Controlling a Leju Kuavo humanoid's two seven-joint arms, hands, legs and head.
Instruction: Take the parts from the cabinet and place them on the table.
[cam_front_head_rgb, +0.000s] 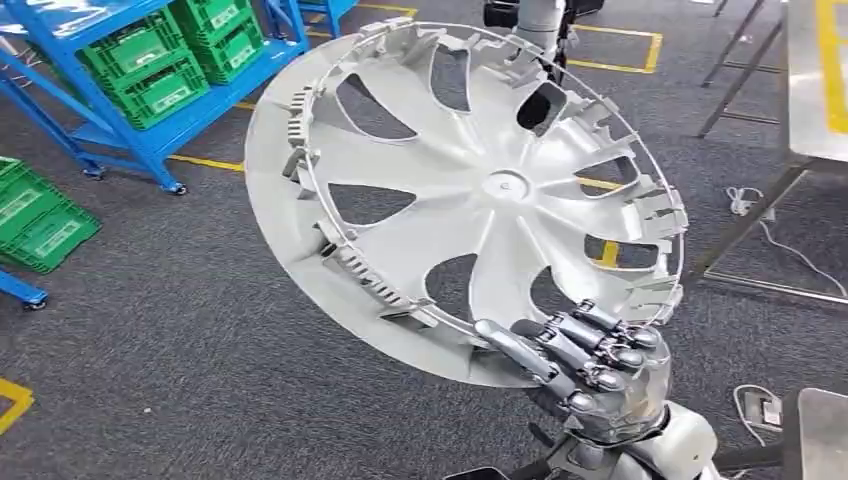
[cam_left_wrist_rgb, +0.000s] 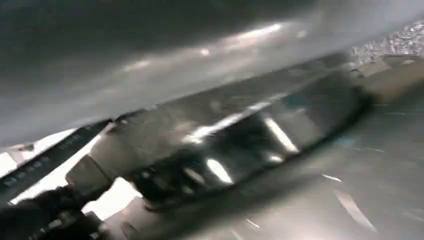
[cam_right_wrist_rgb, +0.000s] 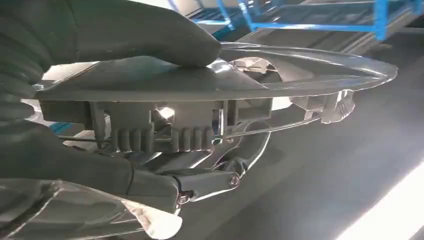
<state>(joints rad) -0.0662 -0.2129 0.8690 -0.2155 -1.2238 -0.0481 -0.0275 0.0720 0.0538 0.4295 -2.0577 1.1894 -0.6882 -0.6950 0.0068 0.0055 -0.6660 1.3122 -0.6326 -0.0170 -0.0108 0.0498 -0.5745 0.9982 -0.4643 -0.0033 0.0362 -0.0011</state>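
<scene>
A wheel cover (cam_front_head_rgb: 470, 190) fills the centre of the head view, tilted, its inner side facing the camera. The right hand (cam_front_head_rgb: 590, 365) grips its rim at lower right. Behind it, in the upper left of the frame, a rack (cam_front_head_rgb: 150, 140) holds crates (cam_front_head_rgb: 165, 50). More crates (cam_front_head_rgb: 35, 215) sit on the floor at the left edge. A table (cam_front_head_rgb: 815, 80) stands at the upper right, cables (cam_front_head_rgb: 745, 200) beneath it.
</scene>
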